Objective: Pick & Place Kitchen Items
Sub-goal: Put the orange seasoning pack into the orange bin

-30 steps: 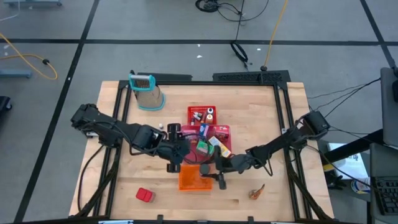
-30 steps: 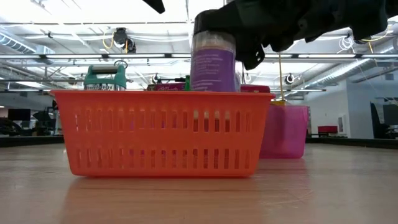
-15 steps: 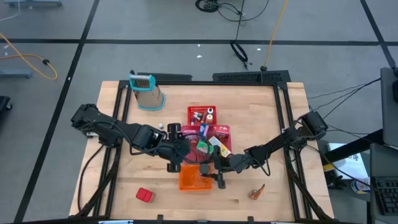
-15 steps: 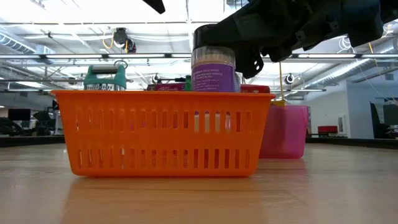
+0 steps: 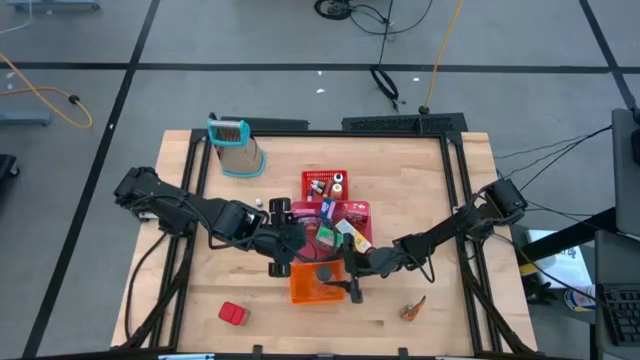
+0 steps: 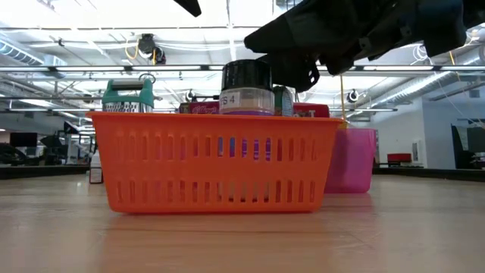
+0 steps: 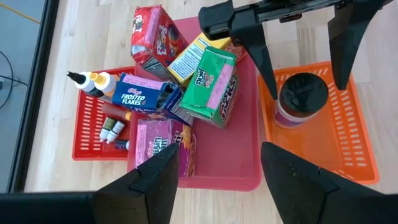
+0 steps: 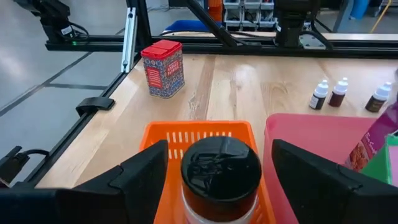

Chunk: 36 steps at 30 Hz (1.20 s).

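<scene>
Your right gripper point(image 8: 217, 163) hangs with fingers spread wide either side of the black-lidded jar point(image 8: 221, 172), which stands in the orange basket point(image 5: 312, 288) on the wooden tabletop point(image 5: 420, 170). Your left gripper point(image 5: 284, 248), fingers parted and empty, hovers beside the pink tray point(image 7: 245, 127) of food boxes point(image 7: 210, 87). Grey floor surrounds the tabletop; ceiling lights point(image 6: 91, 15) show beyond.

L end effector point(image 5: 283, 256) fingers apart, idle; R end effector point(image 5: 338, 285) fingers spread, low.

I see a tall metal grater with a teal handle point(image 5: 237, 146) standing near the wooden tabletop's point(image 5: 440, 190) far left corner. Mid-table sit an orange slatted plastic basket point(image 6: 212, 163), a pink tray point(image 7: 239, 163) and a small red tray point(image 5: 316, 182).
</scene>
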Motion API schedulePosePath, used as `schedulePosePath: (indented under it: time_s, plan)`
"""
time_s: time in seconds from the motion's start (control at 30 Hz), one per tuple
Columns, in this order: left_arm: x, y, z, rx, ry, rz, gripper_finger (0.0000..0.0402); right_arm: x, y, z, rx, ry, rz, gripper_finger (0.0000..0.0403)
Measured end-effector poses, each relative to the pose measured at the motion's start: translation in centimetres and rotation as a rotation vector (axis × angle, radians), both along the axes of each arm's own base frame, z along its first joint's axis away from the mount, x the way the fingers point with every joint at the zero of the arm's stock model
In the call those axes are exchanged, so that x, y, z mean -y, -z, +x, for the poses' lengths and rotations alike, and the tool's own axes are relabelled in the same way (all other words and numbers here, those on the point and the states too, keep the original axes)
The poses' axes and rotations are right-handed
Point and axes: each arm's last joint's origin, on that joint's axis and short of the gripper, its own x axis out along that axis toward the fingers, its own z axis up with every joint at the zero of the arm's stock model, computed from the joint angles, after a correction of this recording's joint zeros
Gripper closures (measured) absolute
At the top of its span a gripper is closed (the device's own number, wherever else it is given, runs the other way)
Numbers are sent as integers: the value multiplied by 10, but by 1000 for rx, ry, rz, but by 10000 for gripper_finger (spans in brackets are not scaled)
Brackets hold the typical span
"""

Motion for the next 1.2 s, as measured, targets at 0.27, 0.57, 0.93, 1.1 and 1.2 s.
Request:
schedulePosePath:
  time_s: [0.27, 0.57, 0.93, 1.1, 1.2]
  plan:
    - [0, 0, 0, 0, 1, 1, 176, -20, -33, -21, 64, -88, -8, 127]
    - [0, 0, 0, -1, 2, 2, 176, -67, -51, -81, -79, -309, -77, 128]
    - [0, 0, 0, 2, -10, -7, 176, -99, -60, -134, -140, -403, -64, 148]
    - [0, 1, 0, 3, -17, -11, 176, -98, -58, -146, -239, -383, -17, 155]
    - [0, 6, 1, -1, -18, -10, 176, -96, -55, -148, -291, -358, 1, 158]
